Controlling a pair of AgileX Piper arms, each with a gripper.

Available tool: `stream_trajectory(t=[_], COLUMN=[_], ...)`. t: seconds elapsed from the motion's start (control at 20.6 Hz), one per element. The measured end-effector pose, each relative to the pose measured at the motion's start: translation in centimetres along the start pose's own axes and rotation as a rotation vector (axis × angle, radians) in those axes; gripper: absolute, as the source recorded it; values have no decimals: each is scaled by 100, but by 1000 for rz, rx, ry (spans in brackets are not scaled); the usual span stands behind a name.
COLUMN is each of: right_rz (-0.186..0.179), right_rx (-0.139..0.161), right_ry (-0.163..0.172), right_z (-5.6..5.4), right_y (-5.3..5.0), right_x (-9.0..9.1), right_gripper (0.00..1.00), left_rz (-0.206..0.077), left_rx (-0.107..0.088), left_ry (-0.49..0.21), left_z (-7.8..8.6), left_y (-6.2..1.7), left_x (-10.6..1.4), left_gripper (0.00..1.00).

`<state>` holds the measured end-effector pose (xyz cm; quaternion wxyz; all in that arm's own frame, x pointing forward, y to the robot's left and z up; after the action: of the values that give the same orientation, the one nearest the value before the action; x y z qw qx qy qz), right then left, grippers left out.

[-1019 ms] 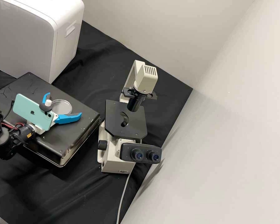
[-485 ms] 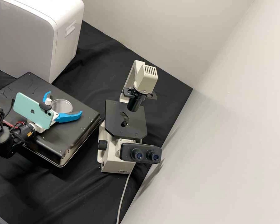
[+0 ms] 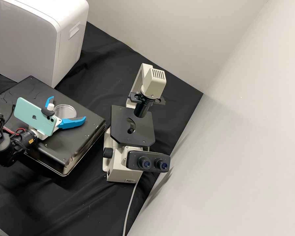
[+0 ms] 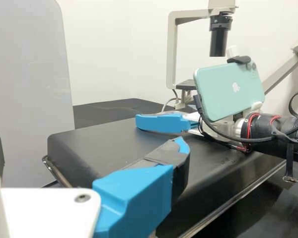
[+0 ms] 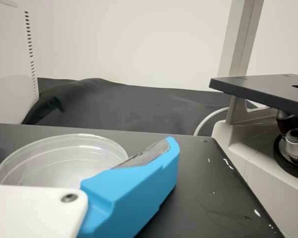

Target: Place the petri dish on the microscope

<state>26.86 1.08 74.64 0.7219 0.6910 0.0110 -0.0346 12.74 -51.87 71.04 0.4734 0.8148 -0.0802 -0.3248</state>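
Note:
A clear petri dish [image 3: 65, 111] [image 5: 54, 158] lies on a black raised platform [image 3: 65, 144] left of the microscope [image 3: 134, 141]. My right gripper [image 3: 68, 108] is open and straddles the dish, one blue finger [image 5: 139, 173] beside its rim and the other on the far side. A green phone [image 3: 34, 116] is clamped on that wrist. The microscope's black stage [image 3: 132, 126] [image 5: 268, 89] is bare under its objective tube [image 3: 141, 108]. My left gripper [image 4: 87, 141] is open with nothing in it, low beside the platform [image 4: 114, 148], facing the right arm's phone [image 4: 228, 91].
A white boxy appliance [image 3: 36, 36] stands at the back left, just behind the platform. The microscope's eyepieces [image 3: 149, 162] face the front, and its cable [image 3: 129, 203] runs toward the bench's front edge. A pale wall [image 3: 239, 147] closes the right side. Black cloth covers the bench.
The right gripper shifted very slightly around the dish up to half a second ago and has kept still since. The dish has not moved.

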Motion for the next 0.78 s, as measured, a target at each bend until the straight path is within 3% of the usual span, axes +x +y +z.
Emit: stream_trajectory(t=[0.34,0.78], right_rz=[-1,2], right_rx=[9,42], right_ry=[2,1], right_z=[1,8], right_y=[1,14], right_x=[1,2], right_gripper=[0,0], left_rz=[3,5], left_rx=[0,0], left_ry=[11,18], left_z=[-20,-31], left_y=[5,9], left_x=[2,3], left_gripper=[100,100])
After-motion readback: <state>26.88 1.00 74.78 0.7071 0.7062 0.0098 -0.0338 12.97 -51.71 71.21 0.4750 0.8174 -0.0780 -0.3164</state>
